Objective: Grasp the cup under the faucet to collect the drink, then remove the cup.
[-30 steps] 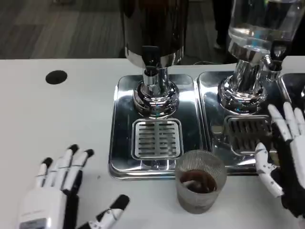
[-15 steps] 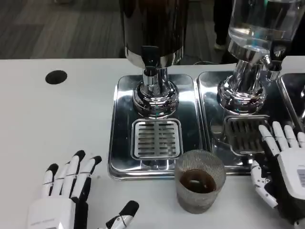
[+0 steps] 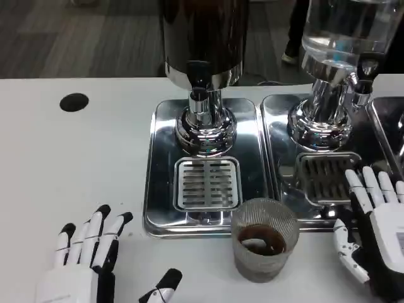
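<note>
Ribbed glass cup (image 3: 264, 238) stands on the worktop (image 3: 76, 164) just in front of the left drip tray (image 3: 158, 170), off its grate (image 3: 207, 183) and forward-right of the dark dispenser's faucet (image 3: 199, 95); dark drink fills its lower part. Judgement: collection looks done and the cup is out from under the faucet, so the removal step reads as essentially complete. Right hand (image 3: 375, 237) lies right of the cup, apart from it, fingers (image 3: 372, 189) spread and holding nothing. Left hand (image 3: 85, 262) rests well left of the cup, fingers (image 3: 95, 230) also spread, empty. If the cup is to be moved further: approach from the right with the right hand, wrap the fingers round mid-height, keep it upright, lift slowly; the ribbed glass should give fair grip, but liquid could slosh. Obstacles: raised tray rim sits directly behind the cup, so draw toward the robot, not back. Second tray (image 3: 278, 139) with the clear dispenser (image 3: 344, 38) stands behind-right of the cup; its base is close to the right hand. Black round hole (image 3: 74, 102) lies far left-behind.
</note>
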Motion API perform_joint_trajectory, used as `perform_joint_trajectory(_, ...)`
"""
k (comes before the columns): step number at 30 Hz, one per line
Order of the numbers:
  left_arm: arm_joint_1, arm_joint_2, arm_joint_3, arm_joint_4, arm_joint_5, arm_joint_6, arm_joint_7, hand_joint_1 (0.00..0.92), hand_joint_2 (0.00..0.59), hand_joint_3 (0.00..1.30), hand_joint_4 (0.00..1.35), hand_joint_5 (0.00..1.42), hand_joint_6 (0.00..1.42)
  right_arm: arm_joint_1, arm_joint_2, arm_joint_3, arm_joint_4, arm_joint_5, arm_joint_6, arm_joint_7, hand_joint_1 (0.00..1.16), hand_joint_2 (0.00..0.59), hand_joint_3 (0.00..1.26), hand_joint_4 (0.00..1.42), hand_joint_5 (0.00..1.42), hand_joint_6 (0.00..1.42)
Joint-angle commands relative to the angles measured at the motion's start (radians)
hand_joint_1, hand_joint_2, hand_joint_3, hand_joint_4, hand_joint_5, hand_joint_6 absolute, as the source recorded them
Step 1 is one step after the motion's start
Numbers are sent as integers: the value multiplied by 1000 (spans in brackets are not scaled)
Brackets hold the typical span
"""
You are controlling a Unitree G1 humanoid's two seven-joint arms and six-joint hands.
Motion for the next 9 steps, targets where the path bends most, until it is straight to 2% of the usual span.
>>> perform_joint_trajectory(1, 1, 10, -7, -7, -3, -4, 0, 0, 129, 235, 0, 130, 47, 20, -10, 15, -14, -1, -1, -37, 0, 586, 50, 0, 0, 0)
perform_joint_trajectory(9, -4, 13, 0, -61, -26, -10, -42, 0, 129, 245, 0, 130, 47, 13, 0, 56, -25, -17, 22, -33, 0, 586, 45, 0, 0, 0)
